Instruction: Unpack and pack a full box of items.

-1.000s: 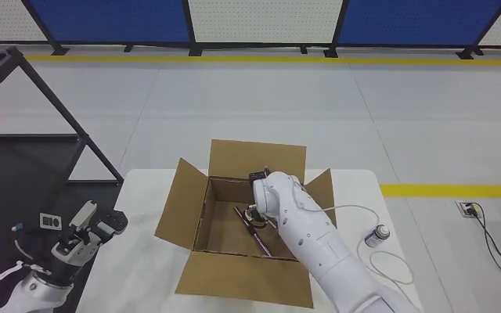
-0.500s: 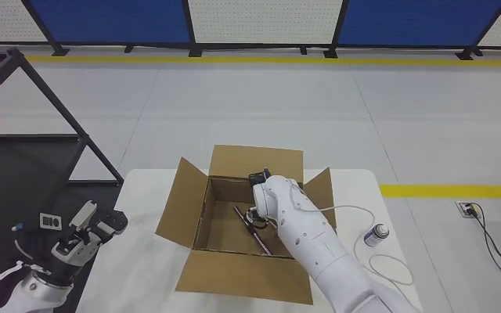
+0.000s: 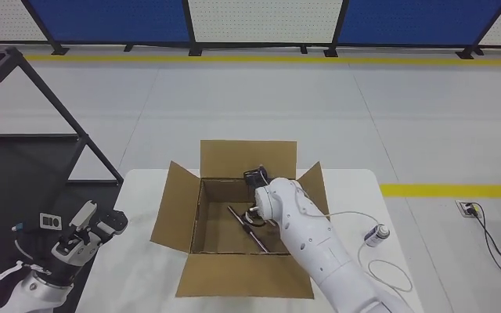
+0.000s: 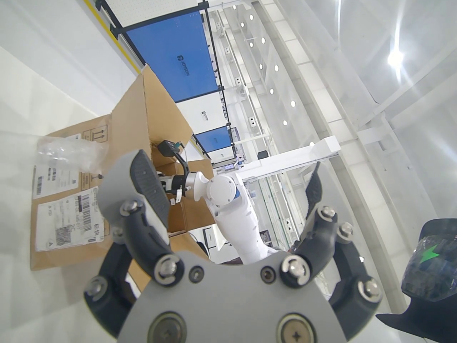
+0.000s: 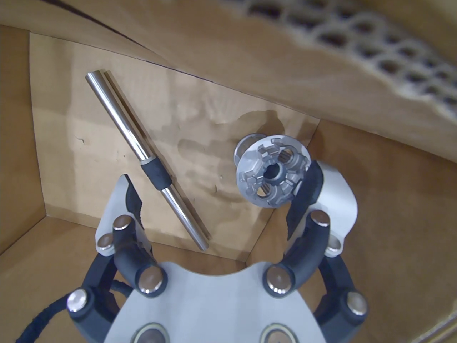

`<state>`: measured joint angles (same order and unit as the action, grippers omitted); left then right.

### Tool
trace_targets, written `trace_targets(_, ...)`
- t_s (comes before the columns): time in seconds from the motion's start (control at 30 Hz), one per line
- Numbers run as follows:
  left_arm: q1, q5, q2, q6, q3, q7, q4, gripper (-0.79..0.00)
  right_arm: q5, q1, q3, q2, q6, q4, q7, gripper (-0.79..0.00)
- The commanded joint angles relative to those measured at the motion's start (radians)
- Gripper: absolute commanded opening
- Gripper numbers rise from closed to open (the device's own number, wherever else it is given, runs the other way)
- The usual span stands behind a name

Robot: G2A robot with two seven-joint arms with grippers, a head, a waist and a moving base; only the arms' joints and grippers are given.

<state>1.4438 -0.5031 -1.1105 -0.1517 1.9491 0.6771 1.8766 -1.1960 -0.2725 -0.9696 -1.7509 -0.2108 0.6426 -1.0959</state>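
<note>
the box's corrugated cardboard edge near my right gripper (image 5: 219,183) is blurred and cut off. its jaws stand apart inside the box (image 5: 82,133). a steel rod (image 5: 123,121) lies on the floor, near end between them. a grey slotted hub (image 5: 267,176) is partly hidden behind one fingertip; i can't tell if they touch. my left gripper (image 4: 228,173) hangs outside the box, jaws spread and empty.

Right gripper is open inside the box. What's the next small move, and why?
Probably nudge the right gripper sideways to centre it over the metal rod: the rod lies on the box floor between the open jaws but off-centre, and one finger overlaps the round hub.
</note>
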Motion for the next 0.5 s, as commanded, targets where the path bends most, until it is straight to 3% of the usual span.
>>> trace_targets(0.0, 0.0, 0.0, 0.0, 0.0, 0.0, 0.0, 0.0, 0.0, -0.013, -0.02, -0.013, 0.01, 0.008, 0.045, -0.011, 0.0)
trace_targets(0.13, 0.0, 0.0, 0.0, 0.0, 0.0, 0.0, 0.0, 0.0, -0.041, -0.076, -0.042, 0.035, 0.061, 0.159, -0.042, 0.0)
trace_targets(0.47, 0.0, 0.0, 0.0, 0.0, 0.0, 0.0, 0.0, 0.0, 0.002, -0.201, -0.154, 0.093, 0.32, 0.394, -0.142, 0.0)
